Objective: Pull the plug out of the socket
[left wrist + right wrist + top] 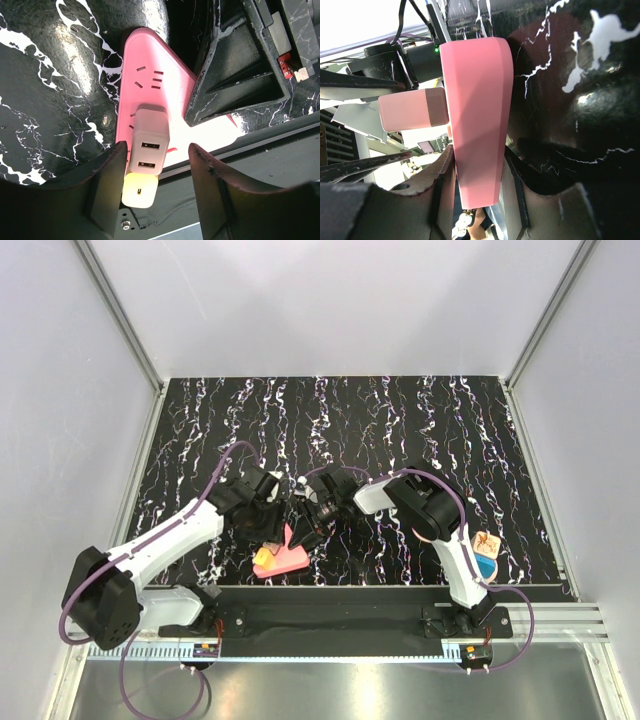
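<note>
One white plug [150, 131], 2 USB ports, in pink socket [148, 57]; right claw [478, 165] pinches socket, left claw [157, 152] spread.

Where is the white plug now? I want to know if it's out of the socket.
Left wrist view, lower centre: the plug is seated in the pink socket strip, inside the open left tool; the right tool grips that strip.

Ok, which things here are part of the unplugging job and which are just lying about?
Job: pink power strip, white USB charger plugged into it, left gripper, right gripper.
Lying about: orange-and-blue object beside the right arm; yellow block at the strip's end, role unclear.
</note>
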